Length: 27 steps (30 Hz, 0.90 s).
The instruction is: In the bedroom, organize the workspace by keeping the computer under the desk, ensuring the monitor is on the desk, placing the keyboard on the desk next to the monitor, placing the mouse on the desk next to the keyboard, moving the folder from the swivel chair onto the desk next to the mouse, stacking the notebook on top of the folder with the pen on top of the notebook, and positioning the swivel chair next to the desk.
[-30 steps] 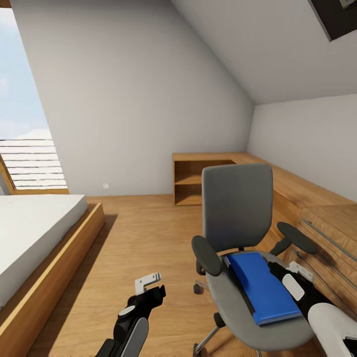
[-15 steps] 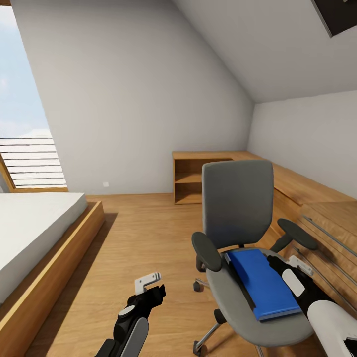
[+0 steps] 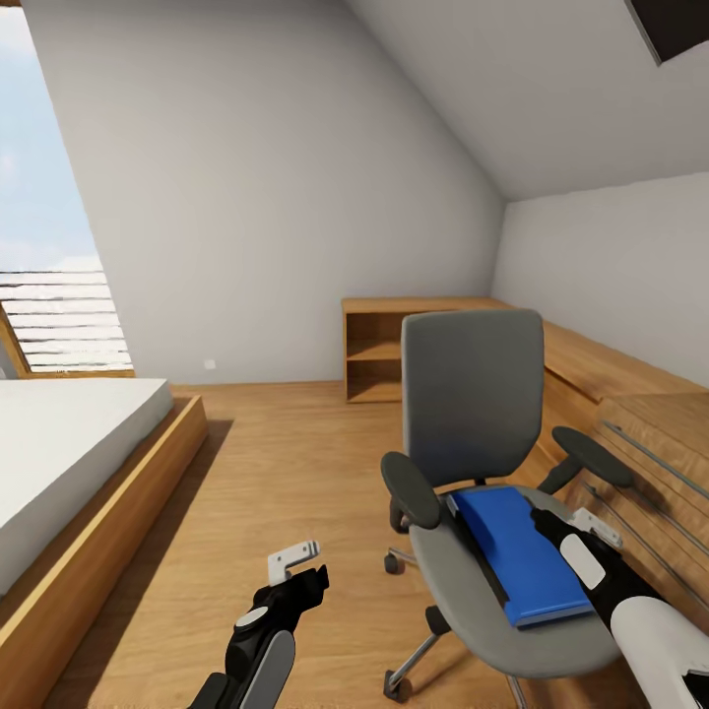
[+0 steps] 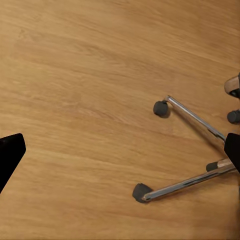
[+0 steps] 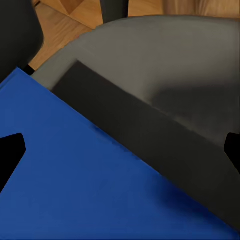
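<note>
Bed [image 3: 59,463]: a white mattress on a wooden frame is seen at the far left, under a window with slats.
Left tool [image 3: 292,563]: it is held low over the wooden floor [image 3: 276,463], well apart from the chair seat. In the left wrist view its 2 dark fingertips [image 4: 10,155] are seen spread at opposite edges, so it is judged released, with nothing between them. Chrome legs and castors of the chair base [image 4: 192,150] are seen beyond it.
Swivel chair [image 3: 473,414]: a grey seat and back with 2 dark armrests, standing between the open floor and the wooden unit at the right.
Shelf unit [image 3: 379,354]: 2 open compartments are seen behind the chair; nothing can be made out inside them.
Folder [image 3: 522,551]: the blue folder lies flat on the chair seat, with a thin black item [image 5: 145,145] under or beside its edge; which of the 2 cannot be told.
Right tool [image 3: 583,537]: it is poised over the folder's right edge. In the right wrist view its fingertips [image 5: 10,155] are spread wide over the blue cover [image 5: 85,185], so it is judged released and not yet grasping.
Step in hand: the folder pickup from the chair is judged to be under way.
Next move: a descent and a grip on the folder's edge would be called for, then a carry to the counter, which cannot be identified with certainty here.
</note>
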Available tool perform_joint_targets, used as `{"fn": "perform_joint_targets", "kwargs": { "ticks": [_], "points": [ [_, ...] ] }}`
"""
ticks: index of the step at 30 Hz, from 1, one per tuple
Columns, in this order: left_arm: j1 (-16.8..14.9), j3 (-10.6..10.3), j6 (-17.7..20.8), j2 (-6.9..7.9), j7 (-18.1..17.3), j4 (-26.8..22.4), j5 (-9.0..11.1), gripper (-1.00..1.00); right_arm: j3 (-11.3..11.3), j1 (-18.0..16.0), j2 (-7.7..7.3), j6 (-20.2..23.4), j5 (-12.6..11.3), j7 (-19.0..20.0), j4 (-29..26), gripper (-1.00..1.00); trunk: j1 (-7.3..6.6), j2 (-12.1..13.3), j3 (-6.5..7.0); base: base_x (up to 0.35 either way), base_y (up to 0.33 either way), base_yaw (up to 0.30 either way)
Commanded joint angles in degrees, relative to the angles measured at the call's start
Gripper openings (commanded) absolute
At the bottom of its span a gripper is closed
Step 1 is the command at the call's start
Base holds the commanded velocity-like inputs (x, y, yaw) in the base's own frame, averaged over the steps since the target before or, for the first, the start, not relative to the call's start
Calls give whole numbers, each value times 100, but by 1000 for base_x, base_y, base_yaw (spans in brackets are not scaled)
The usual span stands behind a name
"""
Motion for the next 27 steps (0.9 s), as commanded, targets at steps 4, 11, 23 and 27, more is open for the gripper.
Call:
{"fn": "perform_joint_targets", "kwargs": {
  "ticks": [4, 11, 23, 27],
  "points": [
    [-4, -8, 10, 1, 50, -7, 49, 100, 1, -1, 0, 32, -40, -33, -2, 100, 88, -165, -78, 0, 0, 0],
    [-4, -15, 10, 1, 50, -7, 49, 100, 3, -1, 0, 36, -34, -36, 3, 100, 241, -445, -204, 0, 0, 0],
    [-4, -17, 10, 1, 50, -7, 49, 100, 11, -1, 0, 33, -32, -37, 12, 100, 395, -726, -330, 0, 0, 0],
    [-4, -8, 10, 8, 61, 15, 55, 100, 11, -1, 0, 32, -31, -38, 12, 100, 395, -726, -330, 0, 0, 0]
  ]
}}
